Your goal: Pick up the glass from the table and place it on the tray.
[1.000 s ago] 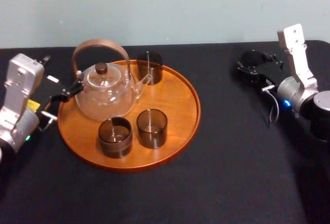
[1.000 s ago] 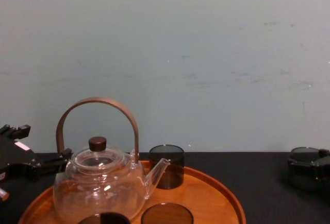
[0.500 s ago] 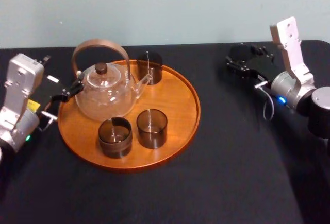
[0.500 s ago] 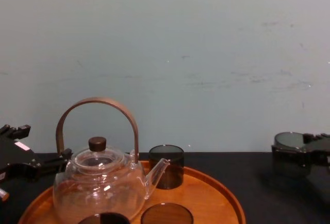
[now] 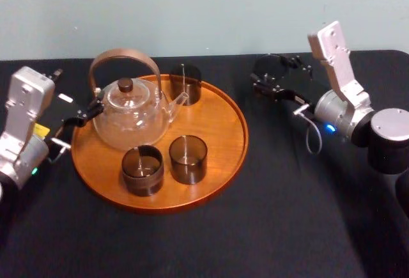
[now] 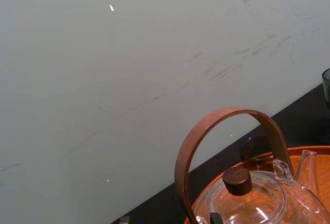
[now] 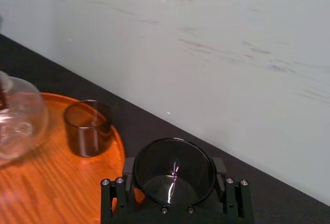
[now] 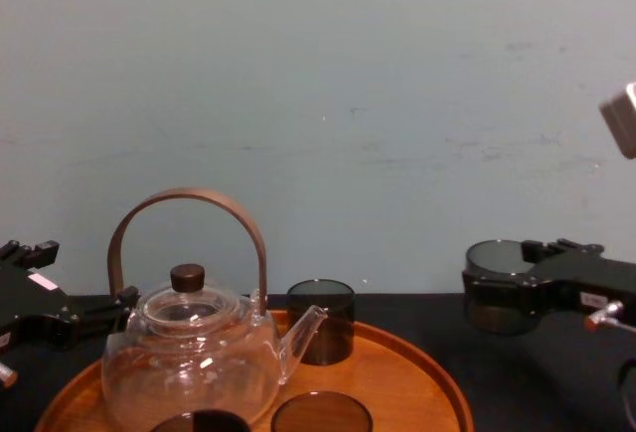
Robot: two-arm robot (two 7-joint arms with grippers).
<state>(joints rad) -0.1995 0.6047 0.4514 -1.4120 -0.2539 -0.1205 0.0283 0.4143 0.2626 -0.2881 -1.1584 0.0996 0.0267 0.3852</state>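
Clamping the glass (image 5: 270, 70), your right gripper (image 7: 174, 173) hung near the tray (image 5: 220, 124). Your left gripper (image 5: 89, 108), beside the teapot (image 5: 128, 119), bore an unreadable label (image 5: 66, 98).

glass (image 5: 186, 84) (image 5: 142, 170) (image 5: 188, 159) (image 5: 267, 70): probably 4, dark and hard to separate | teapot (image 5: 128, 115): 1 | tray (image 5: 217, 118): 1

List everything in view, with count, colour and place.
table: 1, matte black, spans the view
tray: 1, orange-brown wood, on table, left of centre
teapot: 1, clear glass, brown handle, on tray's left
glasses on tray: 3, smoky dark, one back, two front
held glass: 1, smoky dark, right of tray
wall: 1, pale blue-green, behind table
left hand: 1, black, beside teapot
right hand: 1, black, shut on held glass
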